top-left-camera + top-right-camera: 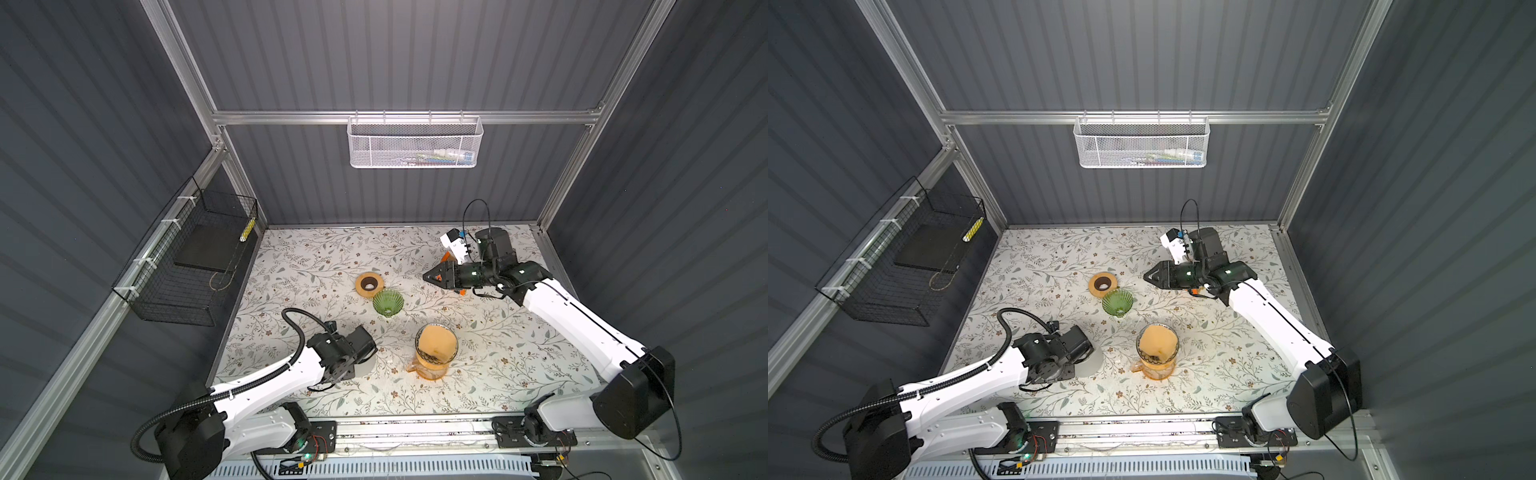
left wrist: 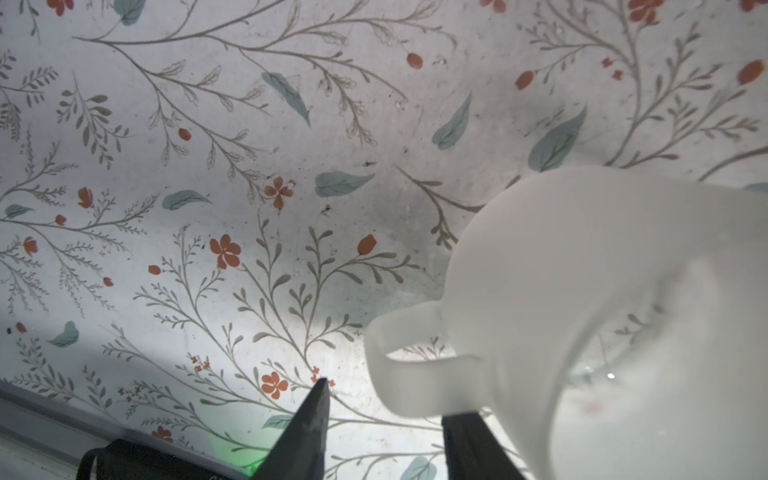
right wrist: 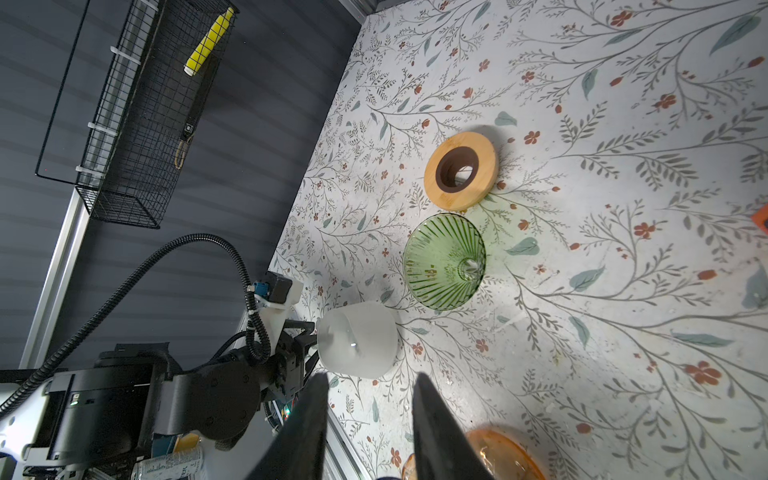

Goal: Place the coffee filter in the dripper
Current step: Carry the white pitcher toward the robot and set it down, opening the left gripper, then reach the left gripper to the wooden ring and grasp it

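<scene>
- Nearest: right claw, part open, empty.
- Left claw part open, empty, beside white cup; one fingertip hidden behind it.
- Filter atop orange jug, apart from both claws.

A tan paper filter stands opened out in the top of an orange glass jug near the front of the flowered table; whether another holder sits beneath it cannot be told. Well apart from it, toward the middle, the green glass dripper, a ribbed see-through cone, stands upright with nothing inside, its rim just beside a wooden ring.
</scene>
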Tool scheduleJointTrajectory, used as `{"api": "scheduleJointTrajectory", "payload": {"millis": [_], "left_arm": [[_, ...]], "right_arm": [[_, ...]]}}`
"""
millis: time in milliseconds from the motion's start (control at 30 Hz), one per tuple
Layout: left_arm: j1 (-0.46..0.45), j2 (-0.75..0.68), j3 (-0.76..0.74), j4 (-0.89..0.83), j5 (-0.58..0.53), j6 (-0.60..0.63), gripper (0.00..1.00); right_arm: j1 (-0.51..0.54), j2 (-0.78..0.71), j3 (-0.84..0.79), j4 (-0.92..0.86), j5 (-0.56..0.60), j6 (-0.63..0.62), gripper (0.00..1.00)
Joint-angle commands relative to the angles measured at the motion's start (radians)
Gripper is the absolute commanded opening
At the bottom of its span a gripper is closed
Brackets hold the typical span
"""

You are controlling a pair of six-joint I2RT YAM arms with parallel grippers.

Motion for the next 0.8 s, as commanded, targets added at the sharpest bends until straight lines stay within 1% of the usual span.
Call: {"api": "scheduleJointTrajectory", "payload": {"millis": [0,67,167,300,400,467,500,567,633,700,767], "left_arm": [[0.004,-0.082,0.043,-0.039,0.036,0.057,0.46],[0.004,-0.138,0.046,-0.025,0.075,0.059,0.46],[0.004,-0.166,0.085,-0.037,0.085,0.053,0.46],[0.004,-0.106,0.197,-0.025,0.093,0.09,0.45],[0.004,-0.037,0.333,-0.021,0.056,0.135,0.46],[0.025,0.005,0.423,0.001,0.032,0.181,0.47],[0.049,0.027,0.458,0.014,0.045,0.207,0.48],[0.146,0.084,0.518,0.053,0.116,0.265,0.48],[0.245,0.135,0.547,0.101,0.179,0.311,0.48],[0.354,0.192,0.555,0.157,0.259,0.352,0.49],[0.469,0.257,0.55,0.238,0.37,0.374,0.5]], "right_arm": [[0.005,0.012,0.034,-0.004,-0.013,-0.016,0.36],[0.004,0.014,0.04,-0.005,-0.013,-0.019,0.36],[0.005,0.014,0.037,0.001,-0.014,-0.019,0.36],[0.004,0.01,0.028,0.02,-0.023,-0.005,0.36],[0.004,0.0,0.025,0.022,-0.019,-0.005,0.37],[0.005,0.0,0.029,0.014,-0.013,-0.006,0.37],[0.004,0.004,0.035,0.01,-0.015,-0.006,0.37],[0.003,0.015,0.046,0.008,-0.03,0.0,0.37],[0.0,0.03,0.066,-0.004,-0.039,-0.003,0.37],[-0.008,0.045,0.095,-0.031,-0.038,-0.017,0.37],[-0.025,0.059,0.125,-0.051,-0.041,-0.023,0.37]]}}
